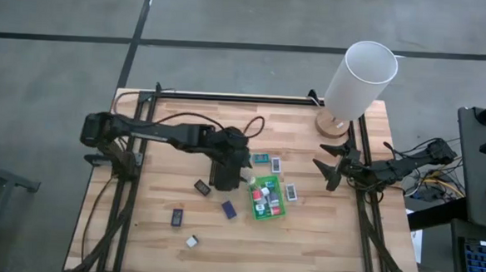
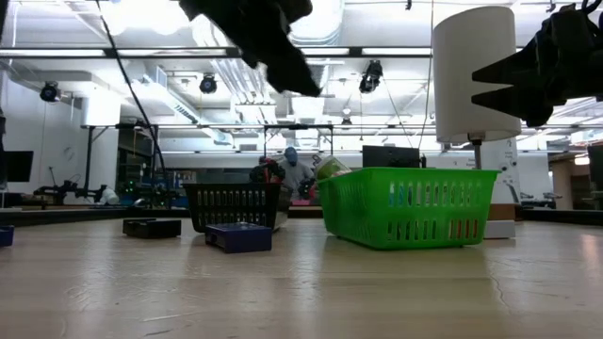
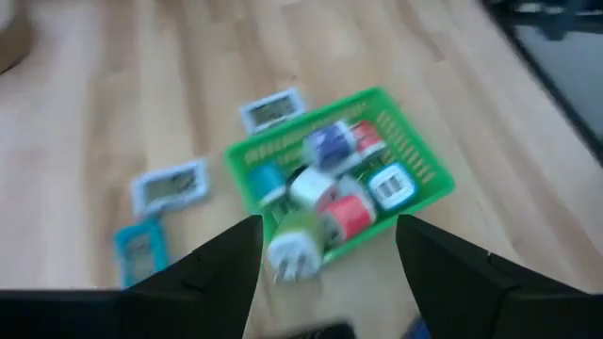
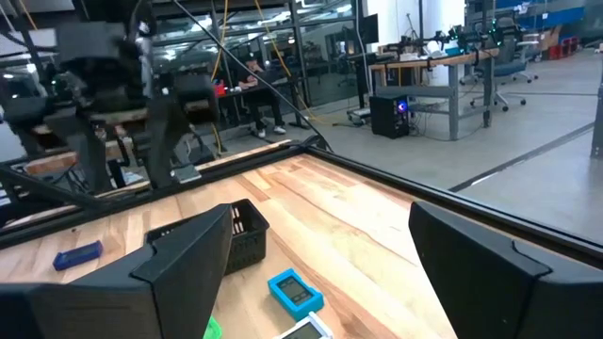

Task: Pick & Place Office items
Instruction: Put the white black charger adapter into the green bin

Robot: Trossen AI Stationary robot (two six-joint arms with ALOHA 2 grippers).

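A bright green tray (image 1: pixel 266 197) near the table's middle holds several office items (image 3: pixel 330 174): white, red, teal and purple small blocks. A green-and-white piece (image 3: pixel 297 247) shows at the tray corner nearest my left gripper; whether it rests on the rim, I cannot tell. My left gripper (image 3: pixel 330 224) hangs open above that corner (image 1: pixel 243 173), slanting down, touching nothing. Flat packets (image 1: pixel 276 163) and dark blocks (image 1: pixel 201 186) lie loose on the wood around the tray. My right gripper (image 1: pixel 324 169) waits open at the table's right edge.
A black ribbed tray (image 2: pixel 231 205) stands left of the green one, mostly under my left arm in the high view. A white cylinder lamp (image 1: pixel 358 80) on a round wooden base (image 1: pixel 335 124) stands at the far right. More small blocks (image 1: pixel 177 217) lie toward the near edge.
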